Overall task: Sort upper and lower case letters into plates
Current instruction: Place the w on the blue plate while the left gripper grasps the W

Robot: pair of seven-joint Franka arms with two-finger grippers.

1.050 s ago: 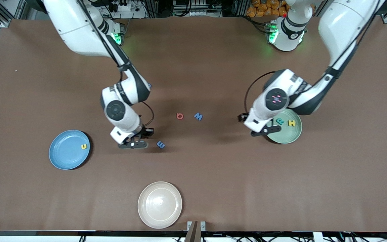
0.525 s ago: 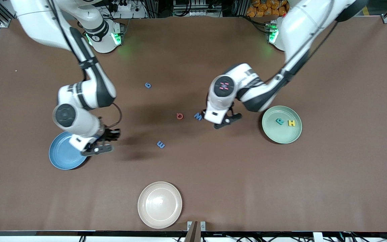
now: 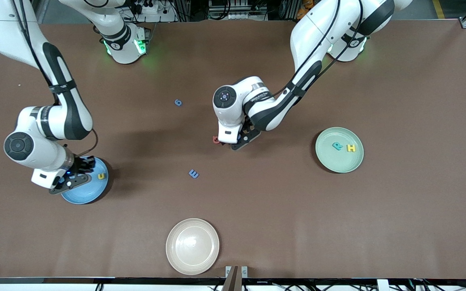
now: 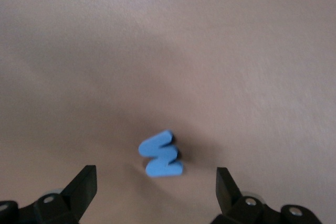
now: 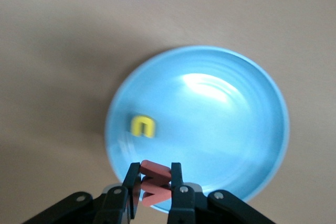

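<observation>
Delivery step: the right gripper (image 5: 153, 188), clenched on a salmon-red letter (image 5: 154, 182), hangs over the sky blue plate (image 5: 247, 129) at the table's nine o'clock, due for release, while the left gripper (image 4: 156, 192), spread wide, straddles the blue letter (image 4: 161, 154) lying at centre, due to descend.

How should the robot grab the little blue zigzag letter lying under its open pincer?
Come straight down from above. The blue letter lies flat on the table between the open left pincer's fingers, so closing across its narrow flat sides looks best.
</observation>
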